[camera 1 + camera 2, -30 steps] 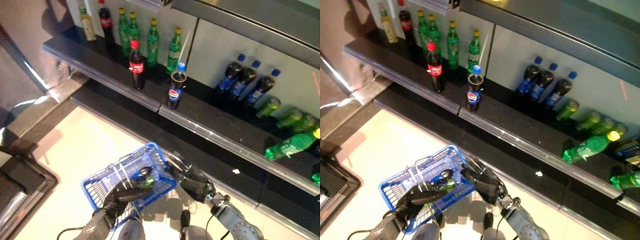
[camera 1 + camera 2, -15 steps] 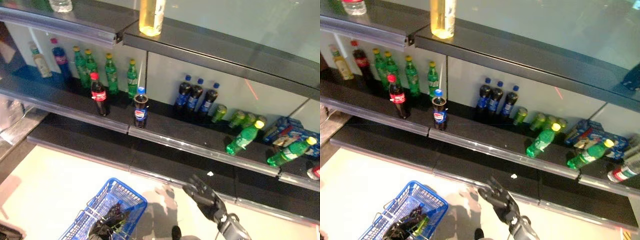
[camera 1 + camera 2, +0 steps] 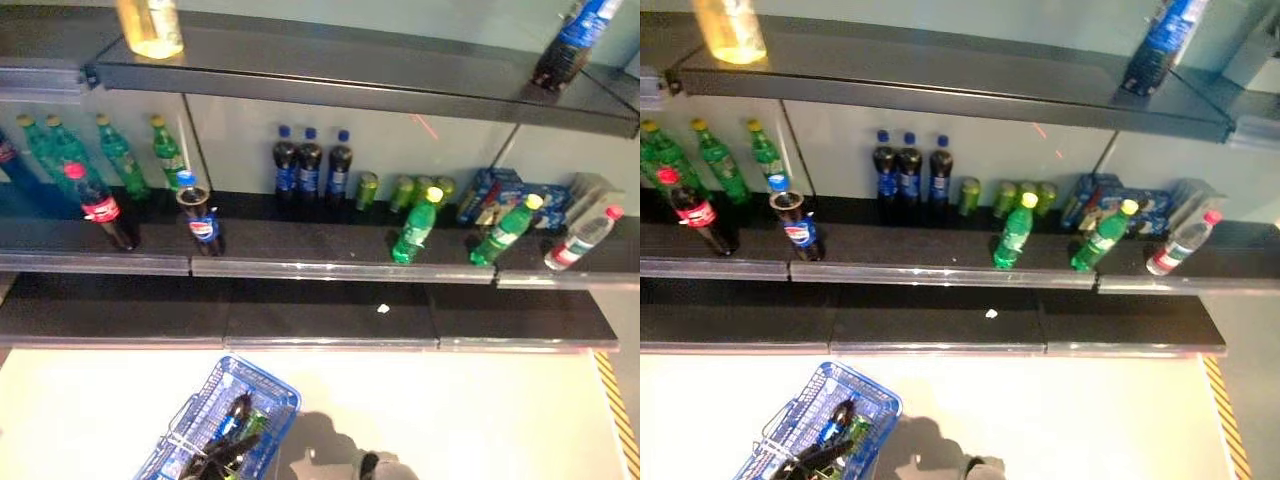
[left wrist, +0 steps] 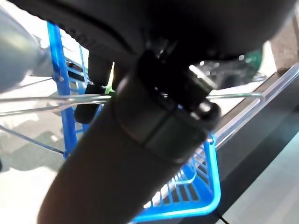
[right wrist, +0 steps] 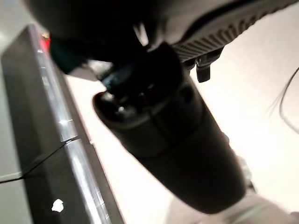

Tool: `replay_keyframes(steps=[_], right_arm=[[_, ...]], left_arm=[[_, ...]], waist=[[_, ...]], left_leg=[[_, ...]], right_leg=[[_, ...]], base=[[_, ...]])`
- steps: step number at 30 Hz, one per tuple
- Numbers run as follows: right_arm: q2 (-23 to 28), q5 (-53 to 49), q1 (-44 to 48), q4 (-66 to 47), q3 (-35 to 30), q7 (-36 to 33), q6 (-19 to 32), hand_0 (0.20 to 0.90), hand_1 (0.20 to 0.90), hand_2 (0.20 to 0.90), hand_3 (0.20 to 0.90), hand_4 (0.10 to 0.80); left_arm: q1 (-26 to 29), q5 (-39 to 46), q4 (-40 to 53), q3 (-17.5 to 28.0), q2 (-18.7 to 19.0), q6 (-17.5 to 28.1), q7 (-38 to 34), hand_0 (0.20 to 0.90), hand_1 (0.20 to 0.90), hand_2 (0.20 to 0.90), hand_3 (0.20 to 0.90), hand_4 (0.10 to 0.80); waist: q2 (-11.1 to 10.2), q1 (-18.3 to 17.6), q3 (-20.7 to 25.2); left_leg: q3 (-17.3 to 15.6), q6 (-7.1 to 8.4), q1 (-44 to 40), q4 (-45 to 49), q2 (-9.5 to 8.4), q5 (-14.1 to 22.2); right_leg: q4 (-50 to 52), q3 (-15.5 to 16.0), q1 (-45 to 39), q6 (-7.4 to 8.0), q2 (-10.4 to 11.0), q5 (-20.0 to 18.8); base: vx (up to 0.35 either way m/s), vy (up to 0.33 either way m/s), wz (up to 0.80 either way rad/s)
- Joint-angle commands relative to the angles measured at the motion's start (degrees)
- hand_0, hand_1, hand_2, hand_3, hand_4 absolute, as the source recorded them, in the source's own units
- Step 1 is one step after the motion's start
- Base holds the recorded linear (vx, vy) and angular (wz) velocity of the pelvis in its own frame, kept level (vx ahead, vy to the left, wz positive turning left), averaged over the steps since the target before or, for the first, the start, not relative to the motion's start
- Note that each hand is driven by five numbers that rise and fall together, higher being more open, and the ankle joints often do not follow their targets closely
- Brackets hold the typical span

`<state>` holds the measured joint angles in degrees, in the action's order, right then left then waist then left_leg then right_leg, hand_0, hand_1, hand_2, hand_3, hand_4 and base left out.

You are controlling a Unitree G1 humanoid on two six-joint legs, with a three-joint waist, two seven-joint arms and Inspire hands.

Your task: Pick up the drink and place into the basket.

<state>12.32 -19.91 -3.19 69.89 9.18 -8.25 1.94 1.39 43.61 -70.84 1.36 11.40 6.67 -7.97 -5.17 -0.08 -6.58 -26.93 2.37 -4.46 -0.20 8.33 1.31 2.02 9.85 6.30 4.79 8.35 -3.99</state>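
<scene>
The blue basket hangs low at the left over the pale floor. My left hand is shut on its thin wire handles; in the left wrist view the thumb lies across the wires. A dark drink bottle and a green drink lie inside the basket. My right hand shows in the right wrist view, low beside the shelf edge; its thumb is straight and it holds nothing.
A store shelf runs across in front with a cola bottle, a blue-capped cola bottle, dark bottles, green cans and green bottles. A lower dark ledge juts toward me.
My right hand has drawn back from the basket, leaving the drink inside. The camera has swung up and to the right, so the shelves have shifted in view.
</scene>
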Motion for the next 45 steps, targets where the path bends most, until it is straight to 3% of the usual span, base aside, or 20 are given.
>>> replay_keyframes(steps=[1,2,3,5,7,10,11,15,20,23,27,30,32,33,35,37,39,41,43,45], right_arm=[[0.36,5.78,1.28,-0.56,1.72,-1.48,0.89,0.900,0.900,0.900,0.900,0.800],[0.24,6.48,1.23,-0.73,1.99,-1.43,0.72,0.900,0.900,0.900,0.900,0.800],[0.55,5.33,0.92,-0.63,2.21,0.51,-0.23,0.900,0.900,0.900,0.900,0.800],[1.26,4.04,0.53,-0.73,1.87,1.50,0.83,0.900,0.900,0.900,0.900,0.800],[1.96,4.16,0.40,-1.14,1.49,3.49,1.76,0.900,0.900,0.900,0.900,0.800],[2.58,5.15,0.29,-1.88,2.06,4.23,0.20,0.900,0.900,0.900,0.900,0.800],[3.20,8.61,1.03,-1.59,3.98,5.45,-0.40,0.900,0.900,0.900,0.900,0.800],[2.91,9.45,2.32,-1.45,6.05,5.04,-0.42,0.900,0.900,0.900,0.900,0.800],[2.16,9.71,3.88,-2.81,8.68,4.72,-1.22,0.900,0.900,0.900,0.900,0.800],[1.56,10.43,3.75,-4.13,9.71,4.53,-1.82,0.900,0.900,0.900,0.900,0.800],[0.71,10.98,3.33,-4.46,10.48,4.07,-1.18,0.900,0.900,0.900,0.900,0.800],[-0.32,10.32,3.47,-4.24,11.52,4.04,-1.94,0.900,0.900,0.900,0.900,0.800],[-0.95,11.32,2.84,-3.61,11.80,4.33,-1.08,0.900,0.900,0.900,0.900,0.800],[-1.07,11.58,2.48,-3.48,11.74,4.15,-0.70,0.900,0.900,0.900,0.900,0.800],[-1.24,11.28,2.30,-3.29,11.46,3.53,-0.92,0.900,0.900,0.900,0.900,0.800],[-1.43,8.16,2.38,-2.19,10.91,2.04,-1.10,0.900,0.900,0.900,0.900,0.800],[-1.46,7.65,2.54,-1.16,9.14,2.22,0.28,0.900,0.900,0.900,0.900,0.800],[-0.92,5.57,3.05,-0.86,8.72,1.72,0.60,0.900,0.900,0.900,0.900,0.800],[-0.74,5.86,3.46,-0.58,8.07,2.17,0.05,0.900,0.900,0.900,0.900,0.800],[-1.15,6.76,4.11,-0.74,8.45,2.30,-1.06,0.900,0.900,0.900,0.900,0.800]], left_arm=[[-3.90,-0.89,-0.16,1.55,3.90,3.34,-2.18,0.300,0.300,0.300,0.200,0.100],[-3.87,-0.14,-0.79,2.10,3.92,2.74,-2.27,0.300,0.300,0.300,0.200,0.100],[-3.87,0.98,-1.45,3.05,3.83,2.54,-2.89,0.300,0.300,0.300,0.200,0.100],[-3.92,1.62,-1.72,3.75,3.40,2.09,-3.27,0.300,0.300,0.300,0.200,0.100],[-4.34,0.86,-2.85,5.65,2.05,2.22,-3.05,0.300,0.300,0.300,0.200,0.100],[-5.38,4.80,-3.27,6.57,1.00,2.95,-2.81,0.300,0.300,0.300,0.200,0.100],[-6.84,9.27,-3.74,7.74,-0.44,4.03,-1.75,0.300,0.300,0.300,0.200,0.100],[-7.84,8.83,-3.66,7.30,-1.50,4.45,-1.19,0.300,0.300,0.300,0.200,0.100],[-8.54,9.82,-4.00,6.51,-1.14,4.62,-1.23,0.300,0.300,0.300,0.200,0.100],[-8.56,10.01,-3.34,7.36,-0.90,4.82,-1.05,0.300,0.300,0.300,0.200,0.100],[-7.76,9.81,-2.37,7.62,0.09,3.46,-2.01,0.300,0.300,0.300,0.200,0.100],[-6.63,10.59,-2.53,8.98,1.07,2.31,-2.75,0.300,0.300,0.300,0.200,0.100],[-5.49,10.40,-2.61,8.95,1.67,1.73,-1.99,0.300,0.300,0.300,0.200,0.100],[-5.14,9.82,-2.58,8.70,1.71,1.52,-1.70,0.300,0.300,0.300,0.200,0.100],[-4.42,9.55,-2.14,7.23,1.79,1.18,-1.97,0.300,0.300,0.300,0.200,0.100],[-3.53,8.64,-0.72,3.74,1.53,1.10,-2.11,0.300,0.300,0.300,0.200,0.100],[-2.88,7.01,0.45,1.05,1.71,1.00,-1.76,0.300,0.300,0.300,0.200,0.100],[-2.46,6.00,1.81,-1.01,2.42,0.33,-1.47,0.300,0.300,0.300,0.200,0.100],[-2.94,4.07,2.80,-1.47,2.88,0.92,-1.28,0.300,0.300,0.300,0.200,0.100],[-3.88,2.78,3.27,-0.49,2.72,1.58,-1.15,0.300,0.300,0.300,0.200,0.100]], waist=[[1.30,2.08,-0.18],[1.34,2.11,-0.14],[1.24,1.13,-0.20],[1.08,0.52,-0.59],[0.68,0.38,-1.36],[0.13,1.19,-1.79],[-0.49,3.28,-2.51],[-0.12,5.87,-3.16],[1.66,9.42,-3.86],[2.24,10.91,-3.98],[1.26,10.95,-3.03],[-1.44,11.76,-2.53],[-1.37,11.63,-2.09],[-0.56,11.47,-1.94],[0.06,10.29,-2.17],[1.67,7.70,-2.24],[2.33,5.78,-3.34],[1.45,3.51,-4.60],[1.09,2.11,-5.30],[0.98,1.97,-5.38]], left_leg=[[-0.06,0.75,3.15,-1.28,0.69,-4.03],[-0.63,1.96,3.16,-1.89,2.40,-5.53],[-0.55,3.61,3.54,-2.63,4.90,-7.57],[0.05,5.52,3.88,-2.63,7.75,-9.59],[2.48,5.69,5.33,-2.14,9.78,-11.82],[11.14,5.41,6.79,-0.47,8.83,-11.64],[21.50,3.55,6.99,3.52,3.07,-7.37],[22.07,1.09,8.45,7.20,-5.45,-2.17],[26.18,0.28,12.47,2.79,-11.85,-6.55],[21.30,-0.84,15.64,1.98,-14.48,-8.40],[13.95,-4.31,18.24,6.84,-15.36,-4.72],[16.51,-7.33,17.45,9.54,-17.25,-1.28],[17.53,-8.76,14.82,8.84,-15.83,-0.26],[18.79,-8.89,13.70,8.43,-14.82,-0.10],[21.28,-8.77,11.14,8.03,-13.88,0.41],[24.98,-8.07,7.80,7.42,-11.71,1.08],[27.72,-6.80,4.96,6.78,-10.56,2.22],[31.84,-5.02,1.48,5.69,-9.97,4.94],[35.62,-2.84,-1.70,4.76,-8.05,8.22],[37.70,-1.23,-5.45,3.75,-5.53,9.89]], right_leg=[[1.60,9.63,-14.15,6.62,8.04,1.37],[1.00,9.61,-14.23,6.60,7.95,1.48],[0.01,7.38,-13.93,5.18,3.96,4.27],[-0.58,6.39,-13.69,3.70,1.65,5.08],[-1.91,4.24,-12.98,1.58,-1.37,4.36],[-2.14,1.50,-12.37,0.16,-3.10,4.30],[-1.69,-0.81,-11.98,-0.76,-3.73,4.34],[-2.02,0.24,-12.30,-1.45,-4.54,4.15],[-0.96,-1.39,-15.21,-2.06,-8.99,6.94],[0.98,-2.92,-18.02,-2.98,-12.24,10.33],[6.55,-2.75,-18.16,-3.93,-14.05,13.56],[15.94,-3.24,-18.58,-0.84,-12.80,8.71],[29.91,-3.38,-15.14,4.54,-13.06,-2.68],[35.87,-3.20,-13.31,5.63,-12.94,-4.62],[42.87,-3.50,-8.94,5.98,-11.90,-5.06],[39.96,-4.02,-1.16,3.65,-8.64,-1.44],[31.13,-4.95,3.74,2.77,-1.26,-2.73],[12.38,-7.82,5.69,3.09,3.90,-5.25],[-0.58,-11.64,5.24,5.58,6.40,-9.35],[-0.58,-13.02,5.96,6.47,5.91,-10.42]], base=[[-0.242,-0.426,-1.98],[-0.260,-0.590,-2.01],[-0.191,-0.513,-1.53],[-0.146,-0.411,-0.81],[-0.191,-0.353,-0.47],[-0.067,-0.298,-0.54],[0.031,-0.331,-0.76],[0.103,-0.327,-1.19],[0.249,-0.237,-0.82],[0.315,-0.220,-0.25],[0.343,-0.193,-0.33],[0.417,-0.157,-0.53],[0.366,-0.119,-0.06],[0.320,-0.105,0.06],[0.364,-0.172,0.18],[0.391,-0.299,0.43],[0.335,-0.416,0.63],[0.506,-0.629,0.99],[0.550,-0.661,1.58],[0.348,-0.503,1.31]])
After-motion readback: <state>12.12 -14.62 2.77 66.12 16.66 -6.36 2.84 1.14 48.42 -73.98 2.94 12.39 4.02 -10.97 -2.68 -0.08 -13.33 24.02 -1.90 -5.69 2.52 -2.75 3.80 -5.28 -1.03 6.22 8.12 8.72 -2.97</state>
